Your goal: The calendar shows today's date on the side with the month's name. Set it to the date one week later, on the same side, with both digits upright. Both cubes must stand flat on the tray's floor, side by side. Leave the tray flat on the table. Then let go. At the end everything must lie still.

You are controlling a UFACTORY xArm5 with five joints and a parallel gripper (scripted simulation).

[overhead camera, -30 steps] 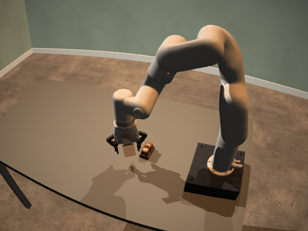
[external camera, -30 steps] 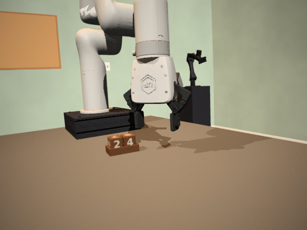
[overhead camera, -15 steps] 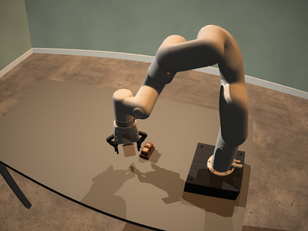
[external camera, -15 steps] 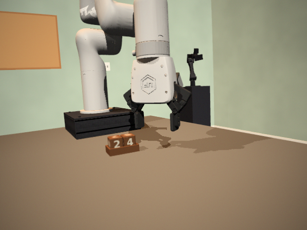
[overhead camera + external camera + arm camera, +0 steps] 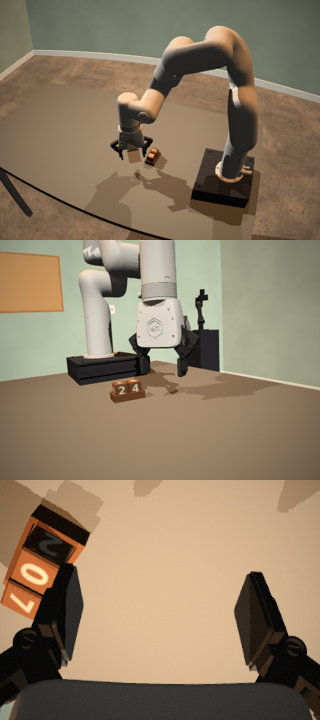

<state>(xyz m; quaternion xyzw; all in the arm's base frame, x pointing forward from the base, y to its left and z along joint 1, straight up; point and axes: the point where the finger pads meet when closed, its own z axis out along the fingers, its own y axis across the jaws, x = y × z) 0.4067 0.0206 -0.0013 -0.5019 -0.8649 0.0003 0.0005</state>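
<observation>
Brown tray [image 5: 147, 163] [image 5: 127, 396] [image 5: 64, 525] stands on the table [image 5: 77, 124] [image 5: 165, 436] [image 5: 160, 640] with the two cubes [image 5: 151, 157] [image 5: 134, 386] [image 5: 34, 580] side by side in it, and the gripper [image 5: 133, 157] [image 5: 163, 373] [image 5: 161, 587] hangs beside, its fingers wide apart and holding nothing. I think the work is at the approach to a first cube, so the next move must bring the open fingers over it; if 24 is today's date, the goal is 31. Exterior view shows this 24, while wrist view shows 0 and 7 on top and one shaded 2, but the month's name I cannot see.
</observation>
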